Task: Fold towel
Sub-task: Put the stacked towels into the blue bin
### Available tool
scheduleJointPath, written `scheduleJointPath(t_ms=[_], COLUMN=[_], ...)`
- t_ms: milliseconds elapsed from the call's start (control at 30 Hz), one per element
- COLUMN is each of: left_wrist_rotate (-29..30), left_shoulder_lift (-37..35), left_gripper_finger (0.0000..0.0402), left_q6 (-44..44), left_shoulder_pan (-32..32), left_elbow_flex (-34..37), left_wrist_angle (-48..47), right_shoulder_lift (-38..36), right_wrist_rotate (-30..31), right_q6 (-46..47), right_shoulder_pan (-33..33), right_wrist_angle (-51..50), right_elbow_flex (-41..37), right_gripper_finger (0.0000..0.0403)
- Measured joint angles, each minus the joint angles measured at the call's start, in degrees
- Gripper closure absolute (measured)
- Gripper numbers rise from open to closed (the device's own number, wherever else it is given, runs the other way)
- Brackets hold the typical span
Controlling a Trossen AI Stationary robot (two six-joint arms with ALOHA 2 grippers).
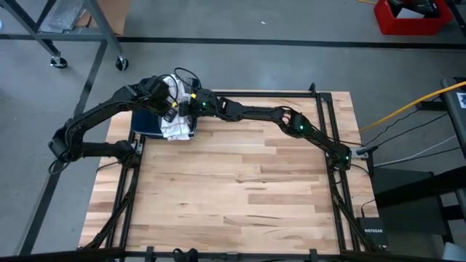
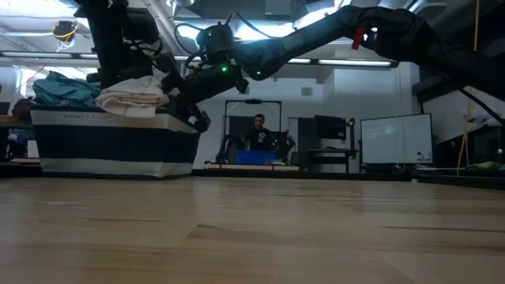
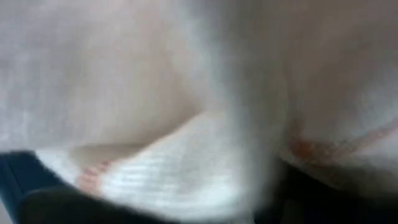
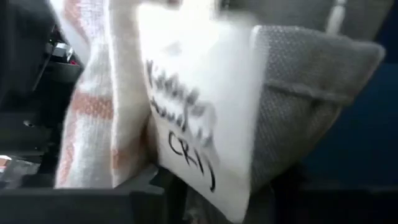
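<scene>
White towel (image 1: 175,128) atop navy basket (image 1: 145,122)

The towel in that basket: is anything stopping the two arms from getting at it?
Nothing visible does. The towel lies on top of the basket at the table's far left corner, and both arms already reach over it, the cloth filling the left wrist view.

The bench (image 1: 240,182) is a light butcher-block wooden top of pale and reddish planks, framed by dark metal rails, filling the middle and lower part of the high view. A navy fabric basket with a pale band (image 2: 110,146) sits directly on it at the upper left corner of the top; in the low view it stands at the left edge of the frame, heaped with cream and teal cloth.
</scene>
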State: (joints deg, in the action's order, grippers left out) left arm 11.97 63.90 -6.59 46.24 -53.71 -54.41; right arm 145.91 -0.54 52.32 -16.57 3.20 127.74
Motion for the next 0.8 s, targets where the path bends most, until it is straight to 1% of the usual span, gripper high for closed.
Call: scheduleJointPath(t_ms=[133, 267, 367, 433, 533, 800], left_wrist_rotate=[1.79, 6.16, 9.26, 10.92, 11.38, 11.44], left_shoulder_lift=[0.04, 0.07, 0.07, 0.07, 0.07, 0.04], left_gripper_finger=[0.0301, 0.0271, 0.025, 0.0238, 0.0229, 0.0227], left_q6=[-0.37, -0.7, -0.7, -0.7, -0.72, 2.02], left_shoulder_pan=[-0.02, 0.02, 0.04, 0.04, 0.04, 0.32], left_elbow_flex=[0.04, 0.04, 0.04, 0.04, 0.04, 0.04], left_wrist_angle=[0.43, 0.94, 0.9, 0.9, 0.93, 1.1], right_shoulder_lift=[0.0, 0.0, 0.0, 0.0, 0.0, 0.0], right_wrist_rotate=[0.11, 0.59, 0.9, 1.01, 1.11, 1.07], right_q6=[-1.59, -1.62, -1.57, -1.13, 1.34, 1.92], right_shoulder_pan=[-0.33, -1.11, -1.57, -1.94, -2.44, -2.63], right_wrist_angle=[0.19, 0.35, 0.39, 0.4, 0.28, 0.33], right_elbow_flex=[0.0, 0.0, 0.0, 0.0, 0.0, 0.0], right_gripper_finger=[0.0217, 0.0184, 0.0166, 0.016, 0.0158, 0.016])
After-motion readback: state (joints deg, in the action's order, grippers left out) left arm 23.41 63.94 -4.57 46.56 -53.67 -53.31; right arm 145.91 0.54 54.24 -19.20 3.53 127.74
